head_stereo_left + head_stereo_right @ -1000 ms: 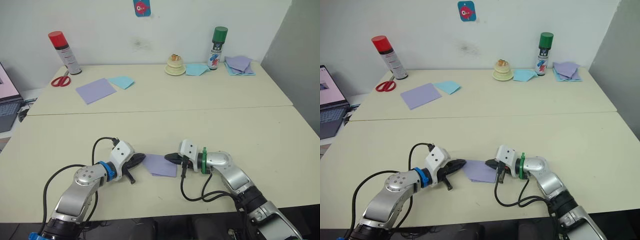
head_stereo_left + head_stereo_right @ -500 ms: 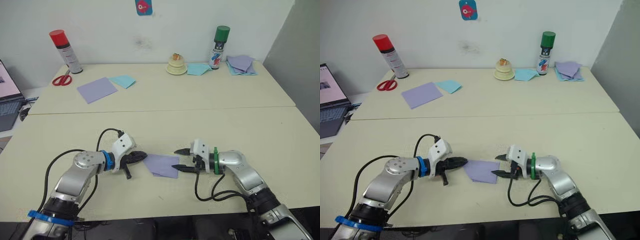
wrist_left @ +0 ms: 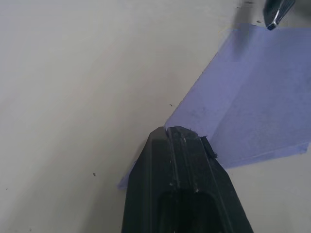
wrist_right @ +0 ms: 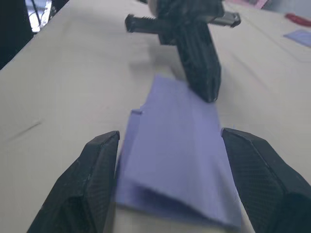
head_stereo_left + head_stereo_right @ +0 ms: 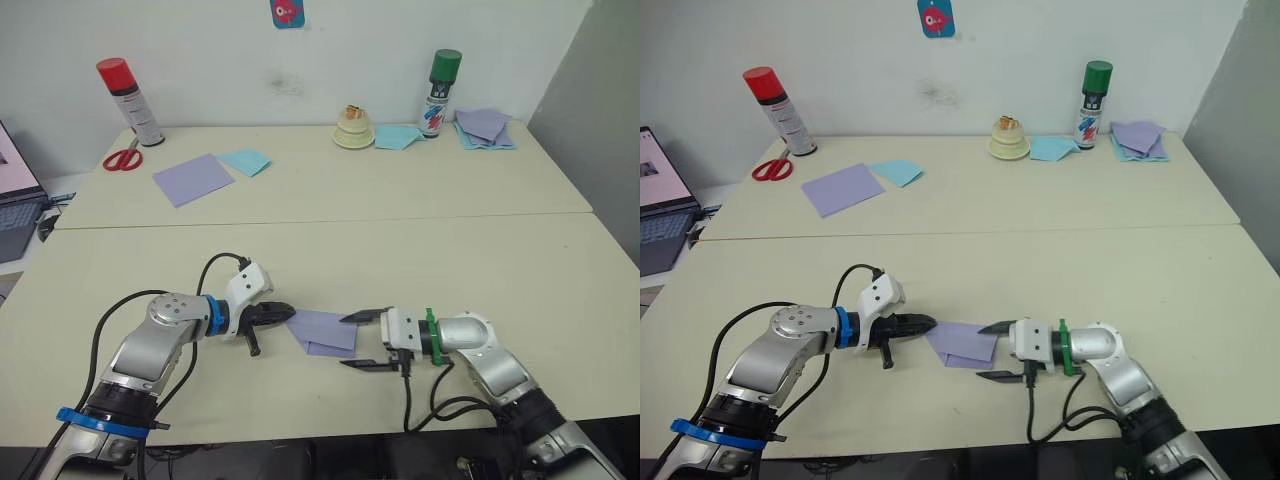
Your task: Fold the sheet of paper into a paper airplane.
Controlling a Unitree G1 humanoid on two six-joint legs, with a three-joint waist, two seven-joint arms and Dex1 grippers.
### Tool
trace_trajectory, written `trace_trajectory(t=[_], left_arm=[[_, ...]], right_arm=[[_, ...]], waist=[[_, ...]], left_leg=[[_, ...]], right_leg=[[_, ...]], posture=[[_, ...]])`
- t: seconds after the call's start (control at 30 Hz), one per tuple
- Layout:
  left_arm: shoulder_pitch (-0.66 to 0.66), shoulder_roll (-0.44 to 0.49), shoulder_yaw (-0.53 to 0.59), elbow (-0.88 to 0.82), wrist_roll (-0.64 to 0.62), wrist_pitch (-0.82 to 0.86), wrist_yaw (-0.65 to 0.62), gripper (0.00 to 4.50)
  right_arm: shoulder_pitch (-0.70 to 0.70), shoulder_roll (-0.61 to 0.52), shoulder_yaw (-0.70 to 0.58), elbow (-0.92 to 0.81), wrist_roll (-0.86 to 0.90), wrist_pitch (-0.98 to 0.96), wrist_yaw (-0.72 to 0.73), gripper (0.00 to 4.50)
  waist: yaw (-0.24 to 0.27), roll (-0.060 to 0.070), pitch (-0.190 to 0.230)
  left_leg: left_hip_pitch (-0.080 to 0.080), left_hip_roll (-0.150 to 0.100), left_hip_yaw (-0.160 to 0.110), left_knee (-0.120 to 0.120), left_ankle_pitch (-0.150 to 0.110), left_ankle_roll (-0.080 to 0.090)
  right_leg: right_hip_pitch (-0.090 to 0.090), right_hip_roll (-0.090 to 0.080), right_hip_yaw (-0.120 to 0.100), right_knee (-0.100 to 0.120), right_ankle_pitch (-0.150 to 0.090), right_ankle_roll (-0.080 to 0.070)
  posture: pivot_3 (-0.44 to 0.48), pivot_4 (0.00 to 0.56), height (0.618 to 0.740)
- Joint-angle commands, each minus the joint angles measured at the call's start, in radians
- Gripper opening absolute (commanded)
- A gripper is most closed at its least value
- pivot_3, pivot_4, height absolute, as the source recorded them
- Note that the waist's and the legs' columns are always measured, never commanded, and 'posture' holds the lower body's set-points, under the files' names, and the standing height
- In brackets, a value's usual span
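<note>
The sheet of paper (image 5: 325,330), lavender and folded into a narrow shape with a visible crease, lies flat on the near table between my two grippers. My left gripper (image 5: 283,313) is shut, its tip resting on the paper's left edge (image 3: 243,111). Just right of the paper is my right gripper (image 5: 347,341), open, one finger toward the far side and one toward the near side. Its fingertips (image 4: 109,141) straddle the paper's right end (image 4: 175,145) without touching it. The paper airplane is not to be seen.
On the far table stand a red-capped spray can (image 5: 128,103), red scissors (image 5: 121,159), a smooth lavender square (image 5: 192,180), a light-blue sheet (image 5: 244,162), a cream dish (image 5: 352,128), a green-capped can (image 5: 437,78) and a stack of sheets (image 5: 482,128). A laptop (image 5: 12,225) sits at far left.
My right gripper has opened from shut and drawn slightly back to the right, off the paper. The left gripper has stayed shut at the paper's left edge.
</note>
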Motion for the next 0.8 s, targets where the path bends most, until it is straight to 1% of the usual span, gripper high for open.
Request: trace_trajectory(t=[0.03,0.07,0.1,0.17,0.23,0.3,0.37,0.5,0.6,0.8], left_arm=[[0.023,0.004,-0.049,0.005,0.02,0.019,-0.019,0.0],[0.023,0.004,-0.05,0.005,0.02,0.019,-0.018,0.0],[0.023,0.004,-0.051,0.005,0.021,0.019,-0.018,0.0],[0.022,0.004,-0.05,0.003,0.021,0.019,-0.018,0.0],[0.024,0.005,-0.051,0.002,0.022,0.016,-0.019,0.0],[0.026,0.008,-0.054,0.002,0.022,0.009,-0.027,0.0],[0.024,0.011,-0.058,0.004,0.028,0.0,-0.029,0.0],[0.011,0.013,-0.062,0.008,0.035,-0.007,-0.033,0.0],[0.002,0.017,-0.059,0.023,0.042,-0.017,-0.038,0.0],[-0.001,0.032,-0.045,0.043,0.044,-0.027,-0.051,0.0]], right_arm=[[-0.031,0.021,0.0,0.056,-0.06,-0.075,-0.071,3.48],[-0.036,0.024,-0.001,0.077,-0.067,-0.096,-0.08,3.11],[-0.039,0.027,-0.002,0.089,-0.066,-0.106,-0.082,2.99],[-0.041,0.033,-0.01,0.1,-0.053,-0.124,-0.087,2.22],[-0.041,0.037,-0.013,0.101,-0.033,-0.127,-0.077,1.54],[-0.035,0.043,-0.011,0.078,0.018,-0.086,-0.032,0.74],[-0.028,0.053,-0.02,0.05,0.073,-0.02,-0.01,0.06],[-0.032,0.081,-0.062,0.011,0.156,0.142,-0.036,0.02],[-0.038,0.083,-0.072,0.004,0.155,0.227,-0.056,0.02],[-0.056,0.093,-0.09,-0.011,0.174,0.462,-0.099,0.02]], waist=[[0.0,0.0,0.0],[0.0,0.0,0.0],[0.0,0.0,0.0],[0.0,0.0,0.0],[0.0,0.0,0.0],[0.0,0.0,0.0],[0.0,0.0,0.0],[-0.001,0.0,0.0],[-0.001,0.0,0.0],[-0.002,0.0,0.0]], left_leg=[[0.0,0.0,0.0,0.0,0.0,0.0],[0.0,0.0,0.0,0.0,0.0,0.0],[0.0,0.0,0.0,0.0,0.0,0.0],[0.0,0.0,0.0,0.0,0.0,0.0],[0.0,0.0,0.0,0.0,0.0,0.0],[0.0,0.0,0.0,0.0,0.0,0.0],[0.0,0.0,0.0,0.0,0.0,0.0],[0.0,0.0,0.0,0.0,0.0,0.0],[0.0,0.0,0.0,0.0,0.0,0.0],[0.0,0.0,0.0,-0.001,0.0,0.0]], right_leg=[[0.0,0.0,0.0,0.0,0.0,-0.001],[0.0,0.0,0.0,0.0,0.0,0.0],[0.0,0.0,0.0,0.0,0.0,0.0],[0.0,0.0,0.0,0.0,0.0,0.0],[0.0,0.0,0.0,0.0,0.0,0.0],[0.0,0.0,0.0,0.0,0.0,0.0],[0.0,0.0,0.0,0.0,0.0,0.0],[0.0,0.0,0.0,0.0,0.001,-0.001],[0.0,0.0,0.0,0.0,0.001,-0.001],[-0.001,0.0,0.0,0.001,0.001,-0.001]], posture=[[0.0,0.15,0.74],[0.0,0.15,0.74],[0.0,0.15,0.74],[0.0,0.15,0.74],[0.0,0.15,0.74],[0.0,0.15,0.74],[0.0,0.15,0.74],[0.0,0.15,0.74],[0.0,0.15,0.74],[0.0,0.15,0.74]])
